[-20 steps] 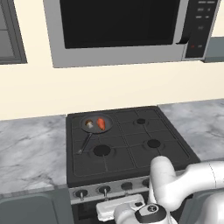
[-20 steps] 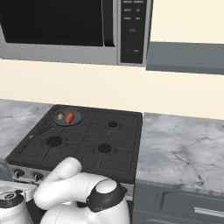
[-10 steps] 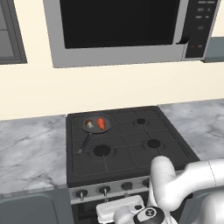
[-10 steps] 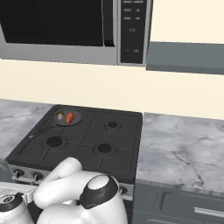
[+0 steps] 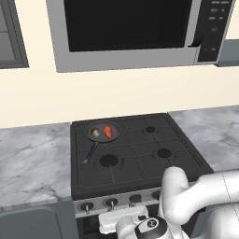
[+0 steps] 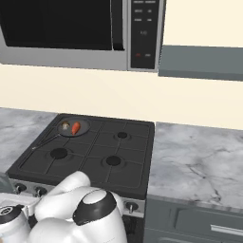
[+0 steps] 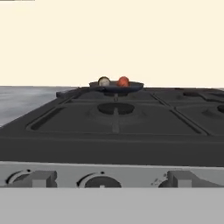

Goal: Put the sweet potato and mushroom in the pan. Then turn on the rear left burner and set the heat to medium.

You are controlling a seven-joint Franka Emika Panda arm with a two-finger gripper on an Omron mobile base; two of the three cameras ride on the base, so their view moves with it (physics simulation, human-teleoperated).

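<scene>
Cream wall, grey marble worktop (image 5: 32, 158) and a black stove (image 5: 135, 154) under a big microwave (image 5: 126, 32) in the left base view. The pan (image 5: 102, 132) sits on the rear left burner with the mushroom (image 5: 95, 133) and the sweet potato (image 5: 108, 132) both inside it, side by side. So the food half of the job looks done to me. Compared with a second ago, the arm has shifted a bit left in front of the stove; nothing on top moved.

Right base view — same story, pan (image 6: 73, 127) at the back left, orange sweet potato (image 6: 75, 127) next to the mushroom (image 6: 65, 126).

Hand view looks level across the stove front at the knobs (image 7: 99, 180), pan (image 7: 116, 85) far behind. The tool itself is visible there, and its jaws are spread fully apart and holding nothing. My guess: it's lining up on the rear left burner's knob next.
</scene>
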